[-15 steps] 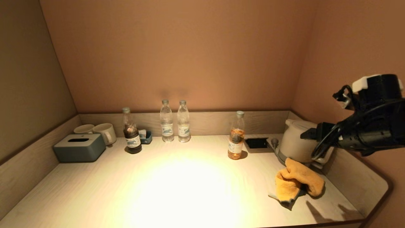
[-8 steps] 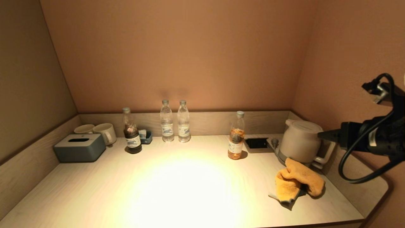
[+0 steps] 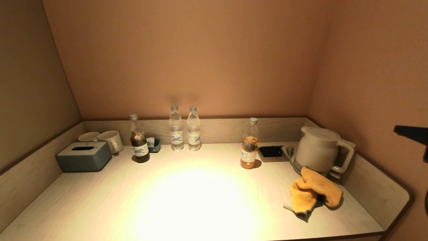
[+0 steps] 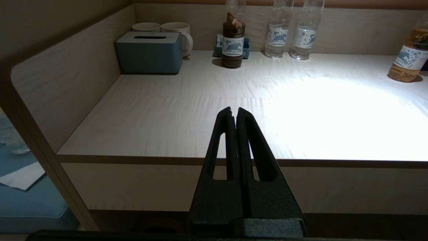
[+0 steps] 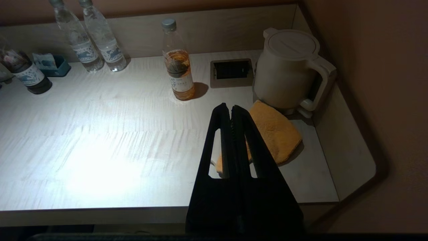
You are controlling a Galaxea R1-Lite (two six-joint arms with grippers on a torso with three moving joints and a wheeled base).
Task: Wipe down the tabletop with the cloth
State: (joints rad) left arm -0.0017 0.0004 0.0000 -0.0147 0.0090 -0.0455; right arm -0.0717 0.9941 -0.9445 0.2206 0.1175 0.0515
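Observation:
A crumpled orange cloth point(image 3: 314, 193) lies on the pale wood tabletop point(image 3: 187, 201) at the right, just in front of the kettle; it also shows in the right wrist view point(image 5: 277, 134). My right gripper point(image 5: 230, 107) is shut and empty, held above and in front of the table's right front edge, away from the cloth; only a dark tip of it point(image 3: 410, 131) shows at the head view's right edge. My left gripper point(image 4: 233, 109) is shut and empty, parked in front of the table's left front edge.
A cream kettle point(image 3: 317, 150) stands at the back right beside a recessed socket point(image 3: 271, 151). An amber bottle point(image 3: 249, 144), two clear bottles point(image 3: 184, 129), a dark bottle point(image 3: 138, 139), a blue tissue box point(image 3: 83, 155) and two mugs point(image 3: 103, 139) line the back. Low walls border the table.
My right arm has drawn back to the right and almost out of the head view. The cloth lies where it was.

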